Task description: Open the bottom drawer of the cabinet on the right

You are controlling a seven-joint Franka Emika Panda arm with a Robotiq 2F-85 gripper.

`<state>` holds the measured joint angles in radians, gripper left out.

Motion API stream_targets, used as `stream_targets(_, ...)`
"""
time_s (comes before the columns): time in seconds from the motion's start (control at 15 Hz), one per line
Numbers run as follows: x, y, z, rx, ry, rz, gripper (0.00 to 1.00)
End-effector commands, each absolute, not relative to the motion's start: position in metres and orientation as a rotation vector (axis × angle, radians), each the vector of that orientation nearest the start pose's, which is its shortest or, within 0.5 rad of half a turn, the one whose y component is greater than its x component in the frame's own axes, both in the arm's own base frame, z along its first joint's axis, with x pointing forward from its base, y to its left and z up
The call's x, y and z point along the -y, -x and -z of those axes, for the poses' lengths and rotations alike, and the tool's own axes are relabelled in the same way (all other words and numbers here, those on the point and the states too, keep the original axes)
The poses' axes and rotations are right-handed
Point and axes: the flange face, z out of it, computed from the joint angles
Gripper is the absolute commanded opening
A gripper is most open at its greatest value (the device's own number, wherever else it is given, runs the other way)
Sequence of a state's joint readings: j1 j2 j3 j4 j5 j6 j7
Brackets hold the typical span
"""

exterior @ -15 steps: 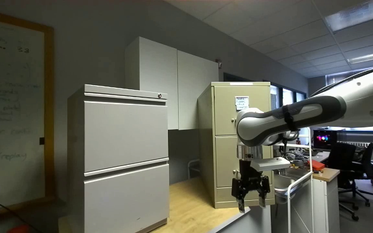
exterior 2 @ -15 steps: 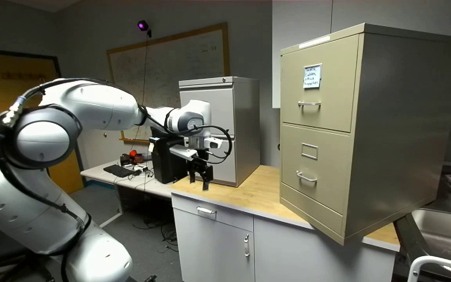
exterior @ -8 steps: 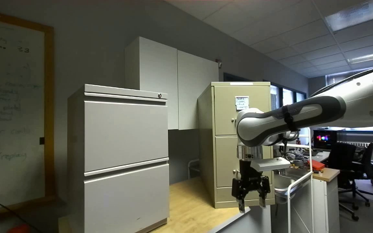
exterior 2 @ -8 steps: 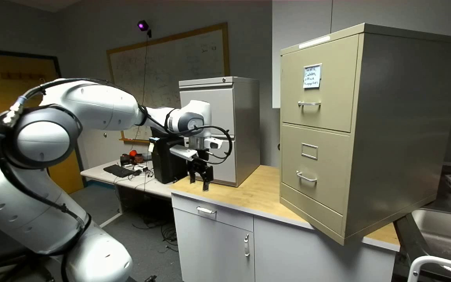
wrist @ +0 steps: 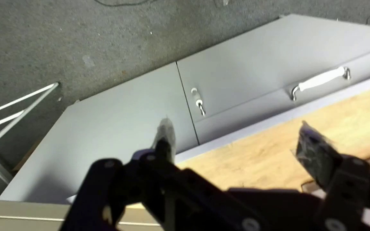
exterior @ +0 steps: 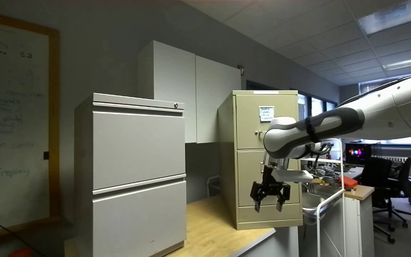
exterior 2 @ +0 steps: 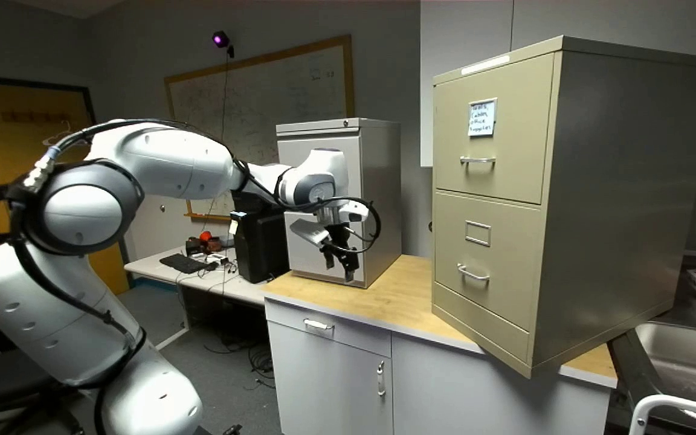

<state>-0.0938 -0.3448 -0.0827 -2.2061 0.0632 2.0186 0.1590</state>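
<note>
The tan metal cabinet (exterior 2: 620,181) stands upright on the counter, seen in both exterior views (exterior: 227,160). Its bottom drawer (exterior 2: 512,272) is shut flush, with a metal handle (exterior 2: 473,273) and a label holder (exterior 2: 478,233). In an exterior view my gripper (exterior: 268,207) overlaps the bottom drawer (exterior: 247,167) and hides its handle. My gripper also shows in an exterior view (exterior 2: 339,270), well apart from the cabinet and in front of the grey one. It points down, slightly tilted. In the wrist view my gripper (wrist: 235,126) is open with nothing between its fingers. The cabinet's base edge (wrist: 21,211) shows lower left there.
A pale grey two-drawer cabinet (exterior: 137,150) stands on the wooden counter (exterior 2: 402,296), behind the gripper. Grey base cupboards (exterior 2: 330,374) with white handles are below. A sink (exterior 2: 692,356) and a white metal rail (exterior: 319,221) lie beyond the tan cabinet.
The arm has moved toward the tan cabinet, rightward in an exterior view, and the gripper has risen slightly and tilted. The drawers have not moved. The gripper stays open.
</note>
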Motion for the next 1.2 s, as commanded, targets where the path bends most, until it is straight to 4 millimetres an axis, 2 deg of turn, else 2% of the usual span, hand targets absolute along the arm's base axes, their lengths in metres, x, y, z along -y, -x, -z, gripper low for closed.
stream_targets(0.0,0.123,-0.494,-0.552,-0.653,2.905,0.393,1.0)
stream_targets(0.27,0.173,-0.519,-0.555,-0.785,2.776,0.537,1.0)
stream_targets(0.73,0.281,-0.542,-0.547,-1.007,2.491,0.68,1.0)
stream_targets(0.93,0.325,-0.547,-0.537,-1.077,2.4,0.706,1.0)
stream_targets(1.13,0.355,-0.555,-0.521,-1.122,2.317,0.71,1.0)
